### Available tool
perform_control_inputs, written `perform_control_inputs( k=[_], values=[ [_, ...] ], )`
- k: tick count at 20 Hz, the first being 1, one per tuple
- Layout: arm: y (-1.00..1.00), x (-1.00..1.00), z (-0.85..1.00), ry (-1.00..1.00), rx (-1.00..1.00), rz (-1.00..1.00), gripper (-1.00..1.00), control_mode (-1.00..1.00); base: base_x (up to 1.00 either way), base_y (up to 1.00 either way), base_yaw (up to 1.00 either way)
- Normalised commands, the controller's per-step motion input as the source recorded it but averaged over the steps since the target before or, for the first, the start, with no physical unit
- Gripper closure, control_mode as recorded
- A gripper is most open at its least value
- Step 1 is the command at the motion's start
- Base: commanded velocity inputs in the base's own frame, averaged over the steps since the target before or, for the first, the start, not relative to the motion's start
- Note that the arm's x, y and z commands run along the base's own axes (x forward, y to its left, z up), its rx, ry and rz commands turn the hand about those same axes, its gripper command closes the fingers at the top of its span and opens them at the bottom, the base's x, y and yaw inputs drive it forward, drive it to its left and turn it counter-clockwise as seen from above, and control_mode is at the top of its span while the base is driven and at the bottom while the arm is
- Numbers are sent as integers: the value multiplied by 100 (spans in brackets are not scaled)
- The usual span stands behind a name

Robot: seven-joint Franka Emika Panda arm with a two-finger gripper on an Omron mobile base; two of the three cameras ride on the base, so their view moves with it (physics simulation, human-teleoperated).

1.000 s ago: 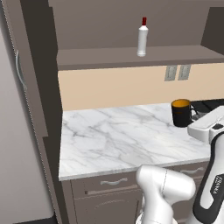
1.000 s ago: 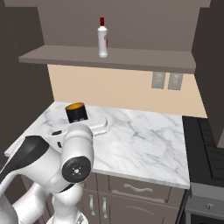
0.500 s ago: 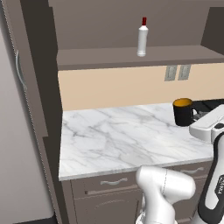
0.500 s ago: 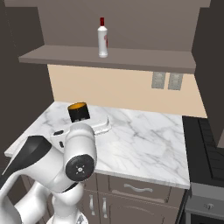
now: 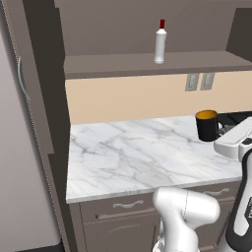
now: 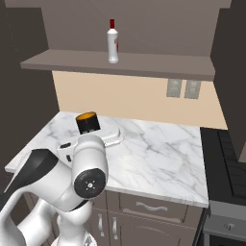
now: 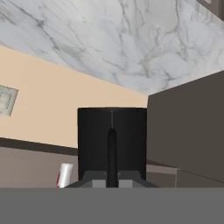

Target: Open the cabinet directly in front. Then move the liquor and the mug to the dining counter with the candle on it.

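Observation:
The black mug (image 5: 206,126) (image 6: 88,122) with its orange-yellow inside hangs above the marble worktop, close to the arm. My gripper (image 7: 112,176) is shut on the mug (image 7: 112,140), which stands tight against the fingertips with its handle between them. The cabinet (image 5: 147,64) stands open. The white liquor (image 5: 160,41) (image 6: 113,41) with the red cap is upright on the cabinet's shelf, well above and apart from the gripper. Part of the liquor (image 7: 65,175) also shows beside the mug. The dining counter and the candle are out of view.
The open left cabinet door (image 5: 29,123) with a silver handle juts out at the left. A marble worktop (image 5: 138,157) with a beige backsplash and two wall outlets (image 6: 183,88) lies below the shelf. A dark stove (image 6: 230,163) borders it on the right. Drawers (image 5: 125,205) sit underneath.
The arm has drifted slightly, carrying the mug a little to the right in both base views. The grip is unchanged and the liquor has not moved.

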Motion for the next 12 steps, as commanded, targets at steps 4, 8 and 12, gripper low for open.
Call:
perform_control_inputs(
  k=[4,8,12],
  values=[
    [0,0,0,0,0,0,100,100,0,0,0],
    [0,0,0,0,0,0,100,100,-11,1,0],
    [0,0,0,0,0,0,100,100,-37,8,0]
  ],
)
